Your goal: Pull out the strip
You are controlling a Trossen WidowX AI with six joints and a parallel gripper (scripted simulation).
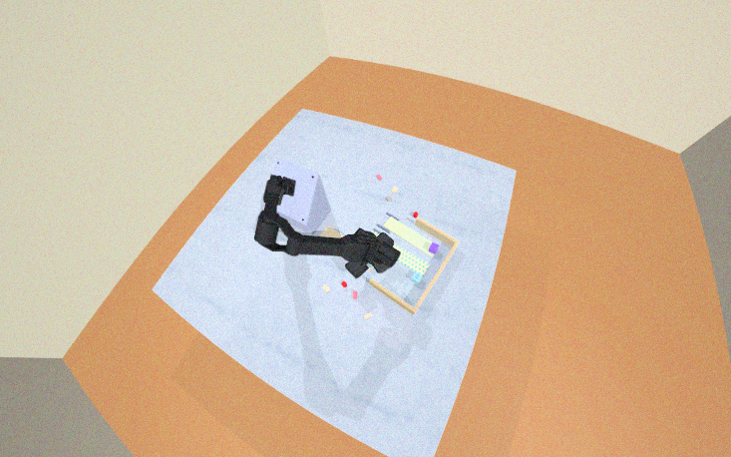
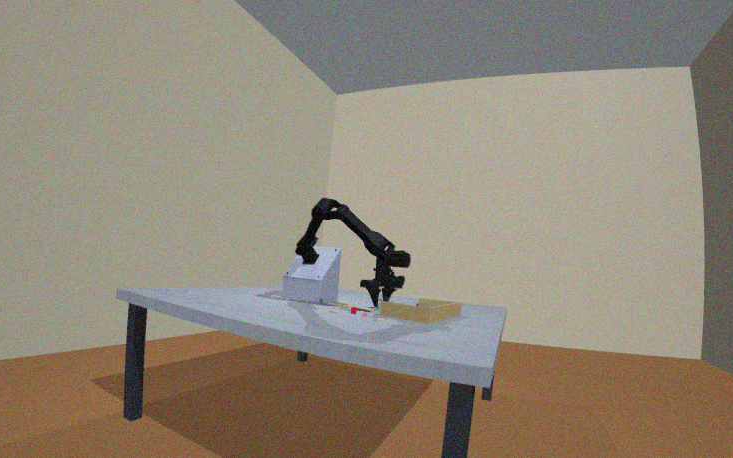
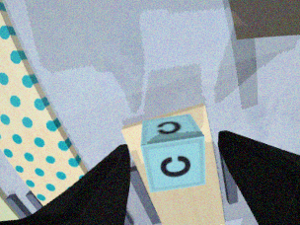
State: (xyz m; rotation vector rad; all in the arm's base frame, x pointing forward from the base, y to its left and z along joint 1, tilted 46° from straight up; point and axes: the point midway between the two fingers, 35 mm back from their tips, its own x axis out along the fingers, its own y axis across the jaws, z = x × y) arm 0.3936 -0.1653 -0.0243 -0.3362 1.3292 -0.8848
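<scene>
The light blue cube (image 3: 175, 165) marked C sits on the front end of a plain cream strip (image 3: 192, 209); the arm mostly hides it in the top view. Part of this strip (image 1: 330, 231) shows just above the arm in that view. My gripper (image 2: 380, 301) (image 3: 174, 145) is partly open, pointing down, with one finger on each side of the cube and gaps showing on both sides. A cream strip with teal dots (image 3: 27, 120) (image 1: 414, 261) lies to one side, and a pale yellow strip (image 1: 407, 231) lies beyond it.
A low three-sided wooden wall (image 1: 436, 276) (image 2: 403, 309) surrounds the strips' far ends. A purple cube (image 1: 433, 247) and another light blue cube (image 1: 416, 276) are inside it. Grey rails (image 3: 145, 194) flank the plain strip. Small red pieces (image 1: 343, 283) and cream bits (image 1: 367, 315) lie outside the wall.
</scene>
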